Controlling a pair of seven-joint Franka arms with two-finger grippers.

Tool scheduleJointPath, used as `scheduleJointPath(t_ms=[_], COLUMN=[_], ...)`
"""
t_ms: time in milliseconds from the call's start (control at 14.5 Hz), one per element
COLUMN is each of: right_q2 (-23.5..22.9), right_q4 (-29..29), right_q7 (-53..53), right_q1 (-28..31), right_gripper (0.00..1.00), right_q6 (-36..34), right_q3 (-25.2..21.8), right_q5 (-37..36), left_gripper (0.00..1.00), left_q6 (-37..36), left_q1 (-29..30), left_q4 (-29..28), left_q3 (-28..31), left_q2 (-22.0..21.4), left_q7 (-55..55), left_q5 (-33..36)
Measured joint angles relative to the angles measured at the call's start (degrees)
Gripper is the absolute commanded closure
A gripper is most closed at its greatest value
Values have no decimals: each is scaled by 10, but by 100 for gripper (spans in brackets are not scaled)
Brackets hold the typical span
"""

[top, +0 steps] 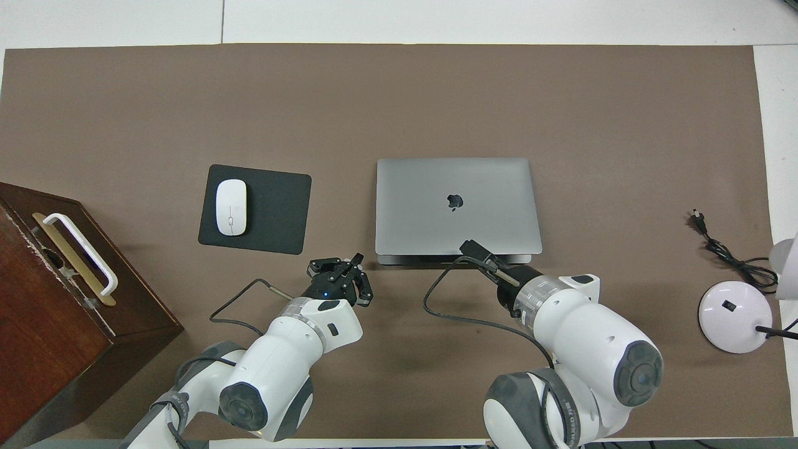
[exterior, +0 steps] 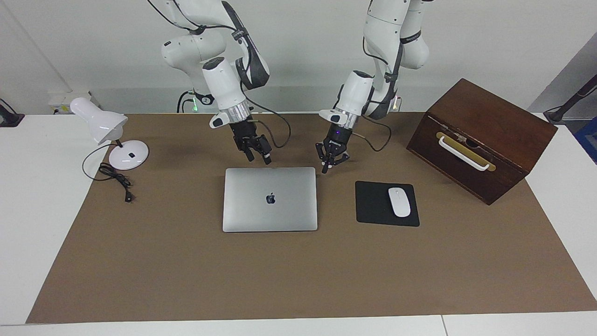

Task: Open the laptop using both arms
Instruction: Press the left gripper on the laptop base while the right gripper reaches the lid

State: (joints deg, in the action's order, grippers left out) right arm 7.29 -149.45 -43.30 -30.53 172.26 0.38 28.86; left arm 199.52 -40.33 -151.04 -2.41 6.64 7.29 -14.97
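The silver-grey laptop (exterior: 270,199) (top: 458,206) lies closed and flat in the middle of the brown mat, apple logo up. My right gripper (exterior: 259,157) (top: 474,247) hangs just over the laptop's edge nearest the robots, fingers apart and holding nothing. My left gripper (exterior: 325,169) (top: 358,258) is shut, its fingertips meeting while the links splay out. It points down at the mat just off the laptop's corner that is nearest the robots, toward the left arm's end, and touches nothing that I can see.
A black mouse pad (exterior: 373,205) with a white mouse (exterior: 399,201) lies beside the laptop toward the left arm's end. A brown wooden box (exterior: 482,137) with a white handle stands at that end. A white desk lamp (exterior: 100,126) and its cable sit at the right arm's end.
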Motion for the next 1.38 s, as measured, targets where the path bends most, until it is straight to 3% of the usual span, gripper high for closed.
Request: scheduleJointPath(t_ms=[1379], right_q2=[-28], right_q4=[33], right_q7=[0], right_q1=[9], right_gripper=[0], right_q6=[0], right_q3=[-2], right_q5=[0], left_gripper=[100], left_q6=[0], left_q1=[0], left_q4=[105], left_q3=[3], left_q2=[97], left_q7=[8], left_q5=[10])
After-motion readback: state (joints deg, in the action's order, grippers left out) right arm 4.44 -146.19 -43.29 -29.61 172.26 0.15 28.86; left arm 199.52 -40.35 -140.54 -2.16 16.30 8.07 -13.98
